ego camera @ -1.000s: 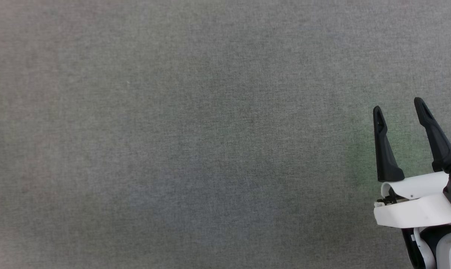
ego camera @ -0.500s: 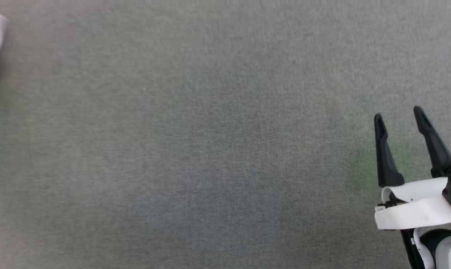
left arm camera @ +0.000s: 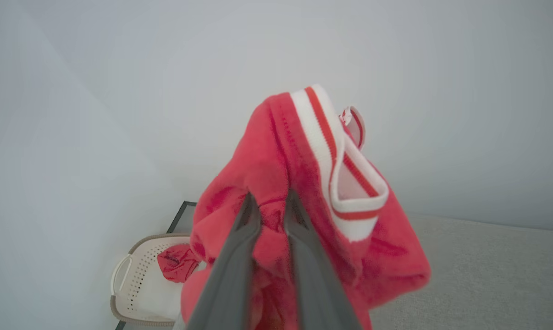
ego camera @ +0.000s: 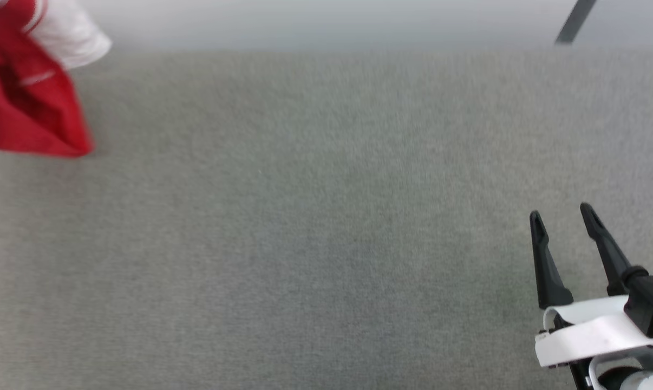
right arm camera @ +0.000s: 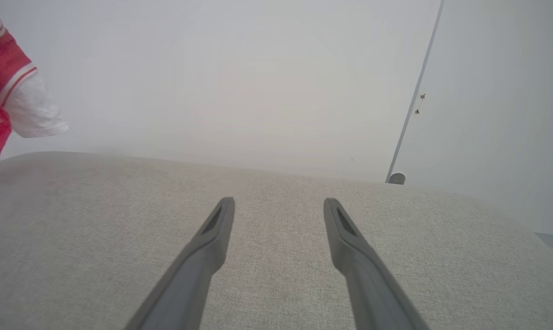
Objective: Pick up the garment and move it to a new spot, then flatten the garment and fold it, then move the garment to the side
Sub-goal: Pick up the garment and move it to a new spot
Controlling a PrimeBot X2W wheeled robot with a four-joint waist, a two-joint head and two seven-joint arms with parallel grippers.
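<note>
- Garment of soft bright-red fabric [ego camera: 28, 103], with a white end panel and red-and-white striped trim, hangs bunched over the far left corner of the grey woven bench top [ego camera: 315, 227]. I cannot tell whether its lowest fold touches the bench.
- A second ago the head view held none of it. Half a second ago only a small white-and-red scrap showed at the left edge.
- The head camera has tilted up since then. The bench's far edge and a pale wall [ego camera: 305, 21] now run along the top, and the right gripper sits lower in that view.
- Left gripper [left arm camera: 269, 201]: its dark fingers are pinched almost together on a fold of the red fabric.
- Right gripper [ego camera: 562, 214]: fingers spread wide and holding nothing, over the bench's near right corner, well apart from the garment.
- Behind the garment, off the bench, a cream perforated plastic basket [left arm camera: 134, 284] holds a small plain red cloth [left arm camera: 175, 266].
</note>
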